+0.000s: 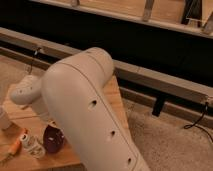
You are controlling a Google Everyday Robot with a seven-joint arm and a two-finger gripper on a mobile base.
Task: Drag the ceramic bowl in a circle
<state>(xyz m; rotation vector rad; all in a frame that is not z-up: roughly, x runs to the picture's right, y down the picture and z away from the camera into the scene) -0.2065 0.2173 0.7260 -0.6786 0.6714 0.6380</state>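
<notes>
A dark maroon rounded thing (53, 140), which looks like the ceramic bowl, sits near the front of the wooden table (116, 100). My large beige arm fills the middle of the view and bends back to the left above the table. The gripper (49, 125) hangs from the wrist just above the bowl and is mostly hidden behind the arm. Whether it touches the bowl cannot be told.
A small white bottle (31, 146) and an orange-handled item (15, 146) lie left of the bowl. A white cup (4, 120) stands at the left edge. A dark wall with a metal rail (165, 82) runs behind the table; gravelly floor lies to the right.
</notes>
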